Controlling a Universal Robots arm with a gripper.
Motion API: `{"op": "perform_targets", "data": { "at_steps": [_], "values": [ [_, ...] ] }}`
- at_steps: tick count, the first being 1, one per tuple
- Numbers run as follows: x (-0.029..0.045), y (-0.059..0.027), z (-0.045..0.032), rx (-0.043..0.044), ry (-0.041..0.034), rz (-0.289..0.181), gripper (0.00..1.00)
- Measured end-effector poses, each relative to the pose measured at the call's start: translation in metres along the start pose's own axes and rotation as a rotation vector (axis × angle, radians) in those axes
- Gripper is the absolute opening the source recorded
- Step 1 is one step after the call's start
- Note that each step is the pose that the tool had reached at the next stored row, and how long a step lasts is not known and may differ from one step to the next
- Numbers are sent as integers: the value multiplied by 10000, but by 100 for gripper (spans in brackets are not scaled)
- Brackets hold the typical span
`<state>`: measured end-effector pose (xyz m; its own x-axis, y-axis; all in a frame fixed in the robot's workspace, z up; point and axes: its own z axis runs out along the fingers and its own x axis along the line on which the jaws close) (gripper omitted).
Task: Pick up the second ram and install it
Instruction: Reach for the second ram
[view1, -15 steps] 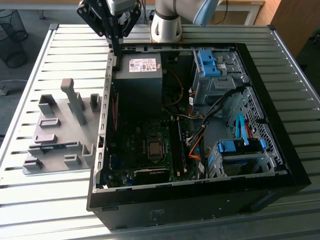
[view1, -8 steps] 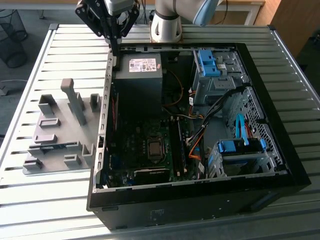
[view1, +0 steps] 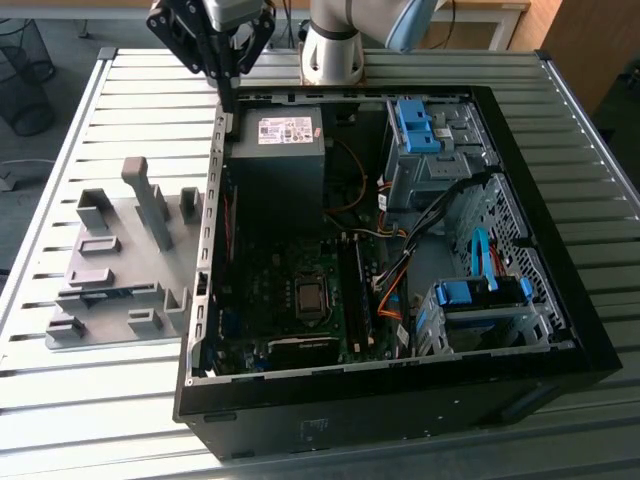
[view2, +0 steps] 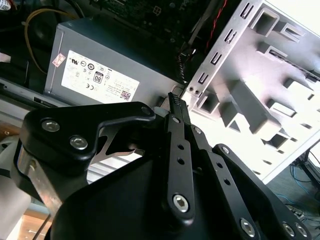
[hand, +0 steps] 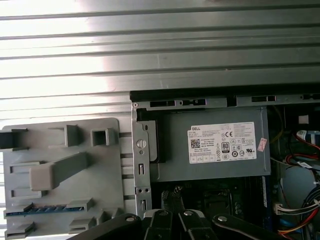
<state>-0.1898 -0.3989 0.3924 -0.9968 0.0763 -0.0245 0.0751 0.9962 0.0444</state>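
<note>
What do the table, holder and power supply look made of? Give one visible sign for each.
Table: metal, likely aluminium; bare silvery slats catching bright glare.
Holder: probably plastic; matte pale grey with blocky moulded shapes and no glint.
Power supply: sheet metal, dull grey, with crisp flat faces and a pasted label.

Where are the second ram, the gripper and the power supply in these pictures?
second ram (hand: 35, 210): first wrist view, on its blue-green edge in the grey holder (hand: 107, 175).
gripper (view2: 175, 102): second wrist view, where its fingertips meet.
power supply (view1: 275, 165): exterior view, on its dark top face.
</note>
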Motion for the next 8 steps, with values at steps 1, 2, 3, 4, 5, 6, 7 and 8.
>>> {"op": "perform_targets", "data": {
  "at_steps": [1,2,3,4,5,6,7,8],
  "values": [
    [4,0,0,0,1,0,10],
    [8,-1,0,0,1,0,10],
    [13,-1,0,1,1,-1,10],
    [17,-1,0,0,1,-1,10],
    [21,-2,0,0,1,0,10],
    [25,-2,0,0,0,0,10],
    [29,-2,-1,0,1,0,10],
    [34,-3,-1,1,1,0,10]
  ]
}}
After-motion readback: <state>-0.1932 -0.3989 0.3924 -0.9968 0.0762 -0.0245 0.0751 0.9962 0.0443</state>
